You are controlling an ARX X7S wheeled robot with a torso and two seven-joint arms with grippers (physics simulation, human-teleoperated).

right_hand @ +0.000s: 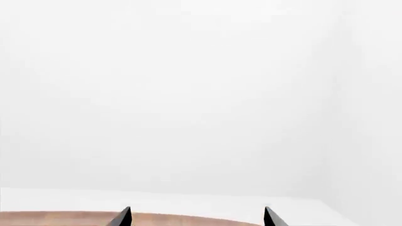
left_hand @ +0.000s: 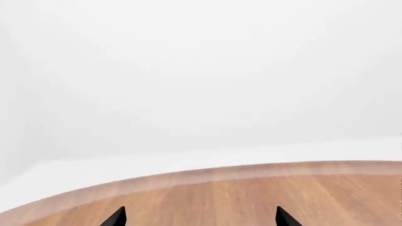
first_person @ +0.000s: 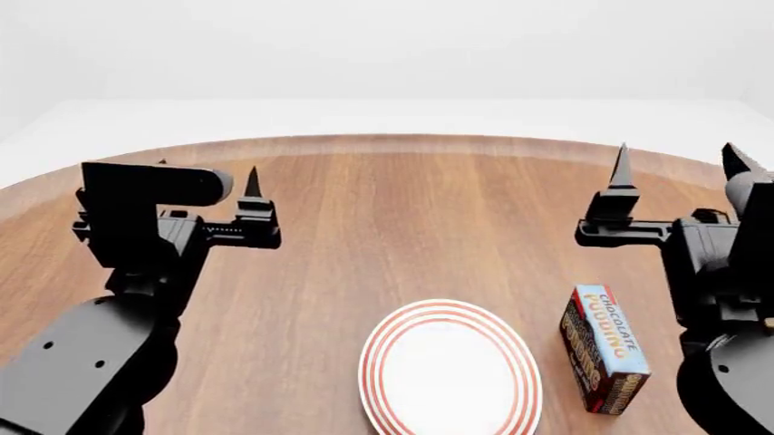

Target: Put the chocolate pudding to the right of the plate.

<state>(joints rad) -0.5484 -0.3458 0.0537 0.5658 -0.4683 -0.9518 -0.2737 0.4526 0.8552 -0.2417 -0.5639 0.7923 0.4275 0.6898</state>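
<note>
standing on edge on the wooden tabletop (first_person: 400,227) just right of the red-ringed plate (first_person: 450,373), chocolate pudding carton (first_person: 604,347), likely light, stiff, best pinched across narrow sides; both end effectors, left (first_person: 206,190) and right (first_person: 677,168), raised, spread, empty.

The desk (first_person: 400,227) looks like warm brown wood with fine straight grain, smooth and softly matt, paler along its rim. The plate (first_person: 450,370) reads as smooth white glazed ceramic with painted red-brown rings. The chocolate pudding (first_person: 604,349) seems printed cardboard. Both arms' fingers (first_person: 623,172) look matt black plastic.
</note>
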